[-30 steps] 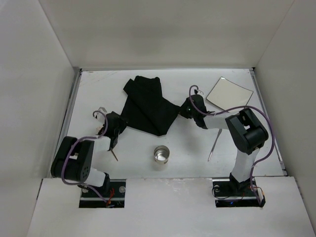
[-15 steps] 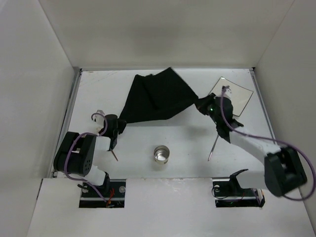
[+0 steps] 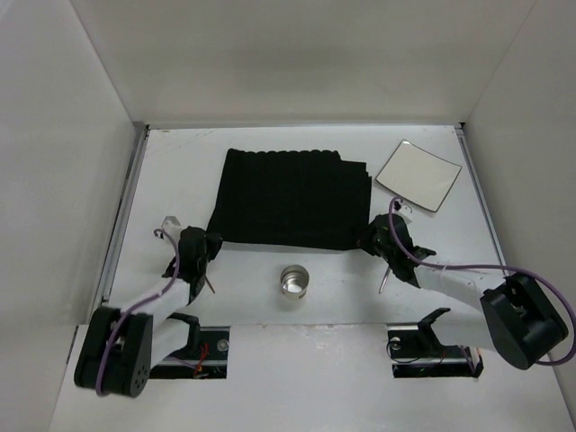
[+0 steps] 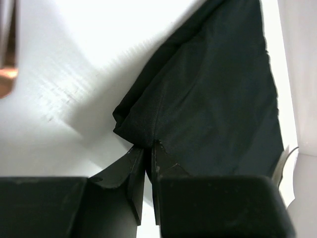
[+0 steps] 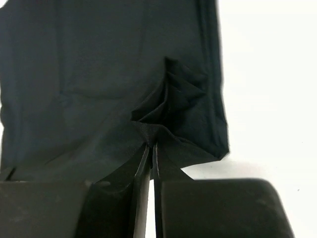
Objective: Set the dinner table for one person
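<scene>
1. Setting, top view: a white-walled enclosure. The matte white worktop (image 3: 171,171) runs from the arm bases to the back wall and lies under everything listed below.
2. Contents, top view:
   - A black mat (image 3: 288,193) is spread mid-worktop, toward the back.
   - A square plate (image 3: 418,174) sits at the far right, apart from the mat.
   - A metal cup (image 3: 293,281) stands in front of the mat's near edge.
   - One thin utensil (image 3: 385,277) lies by the right arm and another (image 3: 209,284) by the left.
3. Claws, top view: the left claw (image 3: 207,239) is at the mat's near-left corner. The right claw (image 3: 365,240) is at its near-right corner.
4. Left wrist view: the fingers are pressed together, pinching the bunched corner of the mat. The cloth rises off the worktop in a fold.
5. Right wrist view: the fingers are pressed together on a pleated tuck of the mat's near edge, just inside the corner.
6. Handling, as a judgement:
   - Draw the two corners gently apart so the pleats and the fold pull flat.
   - Lower both corners onto the worktop together, and let go only once the cloth lies down.
   - Watch the cup and both utensils close to your claws.
</scene>
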`<state>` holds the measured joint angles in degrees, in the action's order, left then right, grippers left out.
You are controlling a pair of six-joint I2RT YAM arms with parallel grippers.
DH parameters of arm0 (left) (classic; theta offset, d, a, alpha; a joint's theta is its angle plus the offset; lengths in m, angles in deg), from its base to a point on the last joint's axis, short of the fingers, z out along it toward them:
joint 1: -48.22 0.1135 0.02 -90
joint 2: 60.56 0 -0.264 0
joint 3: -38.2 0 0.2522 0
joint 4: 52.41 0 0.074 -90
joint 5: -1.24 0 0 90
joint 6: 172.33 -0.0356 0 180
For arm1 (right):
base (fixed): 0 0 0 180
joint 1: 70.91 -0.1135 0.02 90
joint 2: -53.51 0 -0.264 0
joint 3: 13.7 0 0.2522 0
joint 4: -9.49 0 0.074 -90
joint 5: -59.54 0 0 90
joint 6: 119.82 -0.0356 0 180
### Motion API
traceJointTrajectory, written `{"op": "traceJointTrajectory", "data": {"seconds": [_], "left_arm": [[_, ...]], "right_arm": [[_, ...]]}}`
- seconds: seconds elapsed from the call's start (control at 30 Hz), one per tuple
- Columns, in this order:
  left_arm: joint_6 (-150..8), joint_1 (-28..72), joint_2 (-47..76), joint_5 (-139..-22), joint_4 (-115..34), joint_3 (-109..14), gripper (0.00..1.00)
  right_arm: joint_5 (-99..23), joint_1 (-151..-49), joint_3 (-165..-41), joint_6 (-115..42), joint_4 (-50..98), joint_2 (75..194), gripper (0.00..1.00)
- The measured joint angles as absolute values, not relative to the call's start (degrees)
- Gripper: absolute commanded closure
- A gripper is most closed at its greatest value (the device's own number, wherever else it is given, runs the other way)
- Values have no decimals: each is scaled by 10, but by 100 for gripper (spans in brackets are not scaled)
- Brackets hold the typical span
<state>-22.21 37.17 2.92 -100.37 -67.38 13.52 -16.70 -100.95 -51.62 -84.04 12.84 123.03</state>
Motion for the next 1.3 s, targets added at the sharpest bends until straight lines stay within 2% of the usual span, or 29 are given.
{"op": "traceJointTrajectory", "data": {"seconds": [0.07, 0.2, 0.3, 0.4, 0.53, 0.63, 0.7, 0.83, 0.9, 1.13, 1.3], "left_arm": [[-225, 370, -32, -1012, -637, 149, 89], [-238, 353, -130, -1038, -558, 159, 76], [-252, 335, -188, -1056, -509, 158, 71], [-265, 317, -242, -1080, -464, 155, 69], [-284, 290, -260, -1115, -429, 135, 66], [-293, 254, -221, -1130, -430, 111, 63], [-298, 222, -174, -1133, -446, 96, 63], [-308, 173, -56, -1125, -488, 69, 63], [-309, 160, -14, -1115, -504, 61, 63], [-310, 142, 71, -1077, -543, 50, 63], [-302, 142, 112, -1073, -587, 48, 64]], "right_arm": [[-174, -1010, -516, -841, 129, 1242, 81], [-180, -1010, -516, -839, 137, 1258, 56], [-179, -1010, -516, -833, 161, 1233, 51], [-166, -1011, -516, -827, 205, 1150, 49], [-131, -1029, -524, -817, 254, 1045, 50], [-115, -1047, -552, -806, 278, 1043, 50], [-109, -1061, -580, -795, 280, 1079, 53], [-113, -1087, -625, -785, 254, 1184, 71], [-122, -1096, -621, -792, 232, 1226, 77], [-133, -1144, -547, -844, 163, 1319, 76], [-144, -1129, -567, -854, 102, 1371, 77]]}}
